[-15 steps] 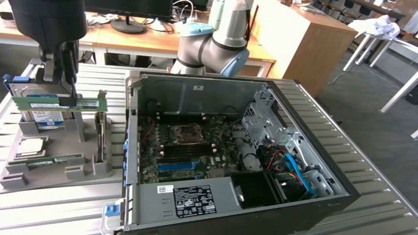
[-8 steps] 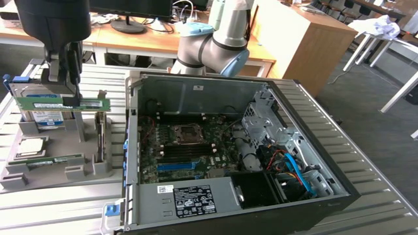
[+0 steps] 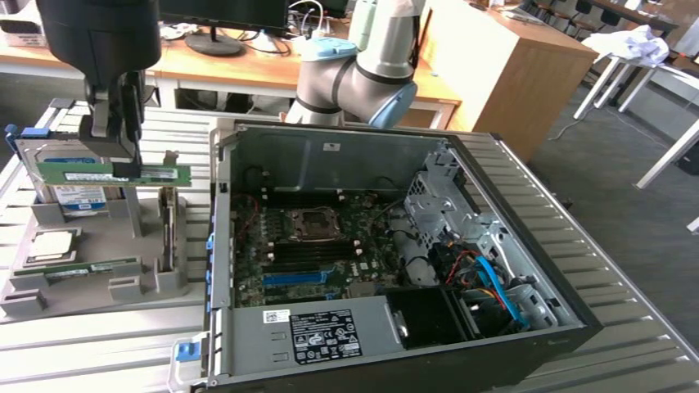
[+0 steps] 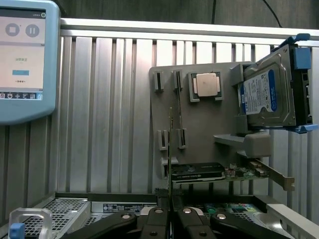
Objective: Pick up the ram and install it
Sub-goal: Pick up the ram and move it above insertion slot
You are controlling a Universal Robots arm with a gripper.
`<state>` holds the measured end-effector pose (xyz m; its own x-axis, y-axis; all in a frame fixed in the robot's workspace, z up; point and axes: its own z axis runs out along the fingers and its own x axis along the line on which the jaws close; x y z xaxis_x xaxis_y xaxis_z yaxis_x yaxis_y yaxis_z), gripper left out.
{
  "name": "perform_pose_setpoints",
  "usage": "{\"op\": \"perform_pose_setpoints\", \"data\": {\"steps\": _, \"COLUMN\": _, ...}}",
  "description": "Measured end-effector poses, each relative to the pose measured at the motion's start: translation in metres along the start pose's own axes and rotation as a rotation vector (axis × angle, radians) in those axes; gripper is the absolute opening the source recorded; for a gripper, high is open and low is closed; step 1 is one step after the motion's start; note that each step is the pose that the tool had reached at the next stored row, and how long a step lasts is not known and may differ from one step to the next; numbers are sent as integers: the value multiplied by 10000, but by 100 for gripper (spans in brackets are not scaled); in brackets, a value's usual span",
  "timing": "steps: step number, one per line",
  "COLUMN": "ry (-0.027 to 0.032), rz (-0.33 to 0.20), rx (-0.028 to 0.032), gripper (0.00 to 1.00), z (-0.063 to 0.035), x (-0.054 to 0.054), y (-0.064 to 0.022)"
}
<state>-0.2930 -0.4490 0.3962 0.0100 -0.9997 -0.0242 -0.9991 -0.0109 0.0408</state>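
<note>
silver-grey arm (image 3: 377, 49) with pale blue joint caps (image 3: 327, 47) and black fingers (image 4: 149, 226)

Open PC case (image 3: 327, 160) on slatted metal table (image 3: 87, 352), motherboard (image 3: 317, 246) exposed. Grey fixture (image 4: 209, 129) beside it carries hard drive (image 4: 261, 94), processor chip (image 4: 207, 84), expansion card (image 4: 199, 172). Teach pendant (image 4: 22, 59) screen lit.

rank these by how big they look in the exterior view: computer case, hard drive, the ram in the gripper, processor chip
1. computer case
2. hard drive
3. ram, long but thin
4. processor chip, close to the ram in area, so these two are unsure
</note>
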Motion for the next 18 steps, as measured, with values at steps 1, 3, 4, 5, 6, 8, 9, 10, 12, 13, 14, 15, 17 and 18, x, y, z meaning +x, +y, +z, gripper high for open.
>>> {"op": "perform_pose_setpoints", "data": {"steps": 1, "ry": -1, "rz": 0, "rx": 0, "gripper": 13, "z": 0, "x": 0, "y": -8}}
{"op": "perform_pose_setpoints", "data": {"steps": 3, "ry": 0, "rz": 0, "rx": 0, "gripper": 13, "z": -1, "x": 0, "y": -25}}
{"op": "perform_pose_setpoints", "data": {"steps": 4, "ry": 0, "rz": 0, "rx": 0, "gripper": 13, "z": -2, "x": 0, "y": -34}}
{"op": "perform_pose_setpoints", "data": {"steps": 5, "ry": 0, "rz": 1, "rx": 0, "gripper": 13, "z": -2, "x": 0, "y": -42}}
{"op": "perform_pose_setpoints", "data": {"steps": 6, "ry": 0, "rz": 0, "rx": 0, "gripper": 13, "z": -2, "x": 0, "y": -51}}
{"op": "perform_pose_setpoints", "data": {"steps": 8, "ry": 0, "rz": 0, "rx": -1, "gripper": 13, "z": -3, "x": 0, "y": -69}}
{"op": "perform_pose_setpoints", "data": {"steps": 9, "ry": 1, "rz": 0, "rx": -1, "gripper": 13, "z": -4, "x": 1, "y": -77}}
{"op": "perform_pose_setpoints", "data": {"steps": 10, "ry": 0, "rz": 0, "rx": 0, "gripper": 13, "z": -4, "x": 1, "y": -84}}
{"op": "perform_pose_setpoints", "data": {"steps": 12, "ry": 0, "rz": 0, "rx": 0, "gripper": 13, "z": -4, "x": 1, "y": -100}}
{"op": "perform_pose_setpoints", "data": {"steps": 13, "ry": 0, "rz": 0, "rx": 0, "gripper": 13, "z": -5, "x": 1, "y": -108}}
{"op": "perform_pose_setpoints", "data": {"steps": 14, "ry": 0, "rz": 0, "rx": 0, "gripper": 13, "z": -5, "x": 1, "y": -115}}
{"op": "perform_pose_setpoints", "data": {"steps": 15, "ry": 0, "rz": 0, "rx": 0, "gripper": 13, "z": -5, "x": 1, "y": -124}}
{"op": "perform_pose_setpoints", "data": {"steps": 17, "ry": -1, "rz": 0, "rx": 1, "gripper": 13, "z": -5, "x": 1, "y": -138}}
{"op": "perform_pose_setpoints", "data": {"steps": 18, "ry": 0, "rz": 0, "rx": 0, "gripper": 13, "z": -6, "x": 1, "y": -145}}
